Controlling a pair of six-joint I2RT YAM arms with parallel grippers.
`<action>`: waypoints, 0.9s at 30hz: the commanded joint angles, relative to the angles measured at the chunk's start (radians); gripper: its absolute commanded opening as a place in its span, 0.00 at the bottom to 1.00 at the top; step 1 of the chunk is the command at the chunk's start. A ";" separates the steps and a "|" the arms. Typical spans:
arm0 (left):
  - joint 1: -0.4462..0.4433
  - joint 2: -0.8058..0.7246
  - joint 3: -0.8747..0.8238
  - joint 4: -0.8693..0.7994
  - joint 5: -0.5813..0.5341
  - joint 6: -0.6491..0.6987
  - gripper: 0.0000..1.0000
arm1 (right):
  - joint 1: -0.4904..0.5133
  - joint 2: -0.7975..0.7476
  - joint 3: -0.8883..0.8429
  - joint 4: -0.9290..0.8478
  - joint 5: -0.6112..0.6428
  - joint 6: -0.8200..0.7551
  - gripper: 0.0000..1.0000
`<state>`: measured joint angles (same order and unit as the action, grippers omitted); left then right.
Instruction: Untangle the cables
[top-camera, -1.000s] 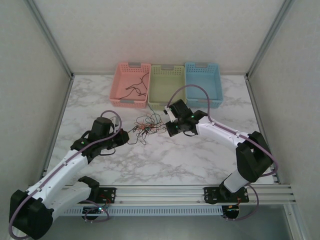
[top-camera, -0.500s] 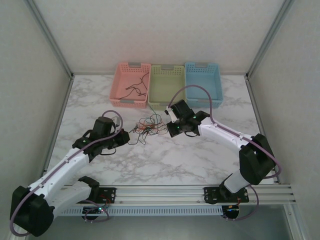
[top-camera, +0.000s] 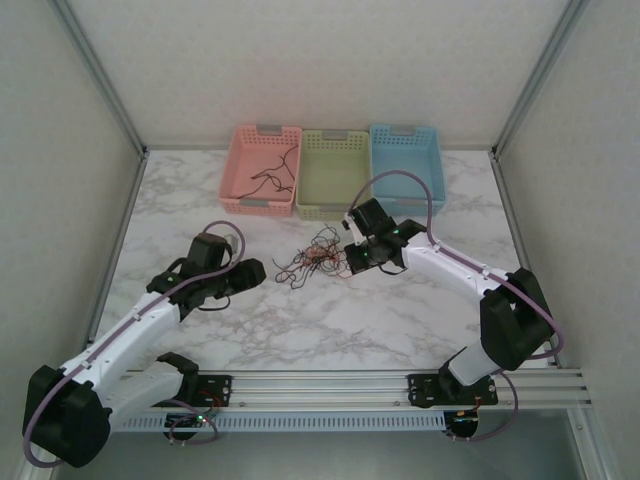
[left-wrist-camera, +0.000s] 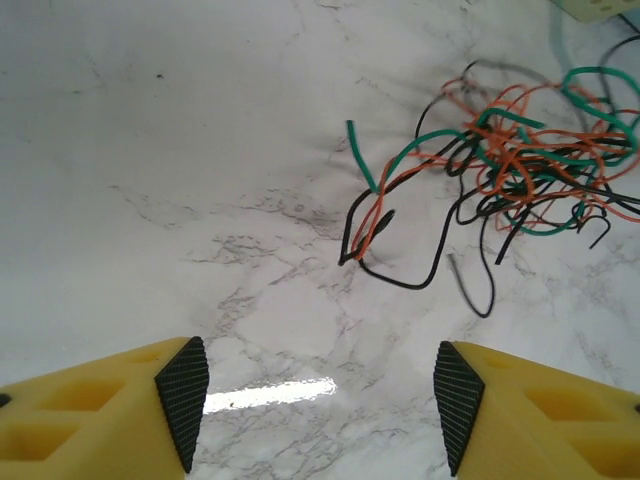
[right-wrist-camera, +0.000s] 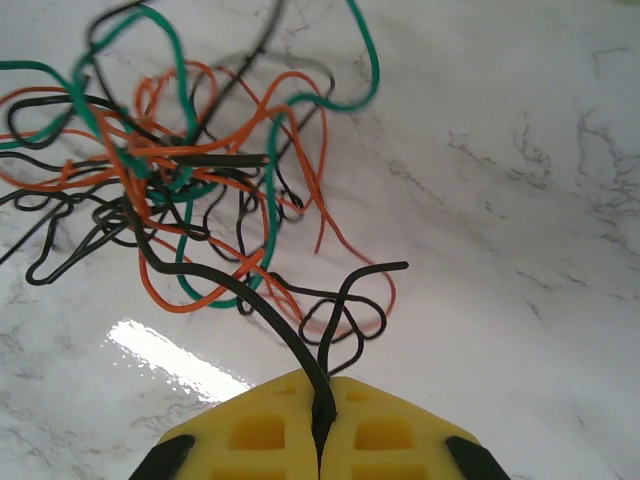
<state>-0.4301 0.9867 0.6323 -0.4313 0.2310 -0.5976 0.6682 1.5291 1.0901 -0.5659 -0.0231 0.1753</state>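
Working at freeing one black cable (right-wrist-camera: 230, 285) from the cables (top-camera: 315, 260) bunched on the desk (top-camera: 330, 325), with right pincer (right-wrist-camera: 322, 410) pinching it and left pincer (left-wrist-camera: 320, 400) spread, empty, near the heap; next likely needing left closing on a loose end.

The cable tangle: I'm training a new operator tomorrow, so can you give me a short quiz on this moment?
1. True or false: the jaws of the right arm are shut on a black cable.
2. Which basket has cables lying in it? A. the pink basket B. the green one C. the blue one
3. What do the jaws of the left arm hold?
Key: 1 true; 2 A; 3 nothing. They stand open over bare table, short of the tangle.
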 joint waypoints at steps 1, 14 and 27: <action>0.004 0.016 0.060 0.030 0.059 0.019 0.62 | 0.004 -0.033 -0.010 0.004 -0.069 -0.016 0.00; -0.131 0.409 0.316 0.054 0.039 0.110 0.63 | 0.008 -0.036 -0.018 0.007 -0.106 -0.008 0.00; -0.248 0.570 0.336 0.102 -0.060 0.058 0.55 | 0.008 -0.040 -0.035 0.017 -0.102 -0.002 0.00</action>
<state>-0.6708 1.5417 0.9356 -0.3573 0.2218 -0.5201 0.6701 1.5139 1.0714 -0.5652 -0.1089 0.1711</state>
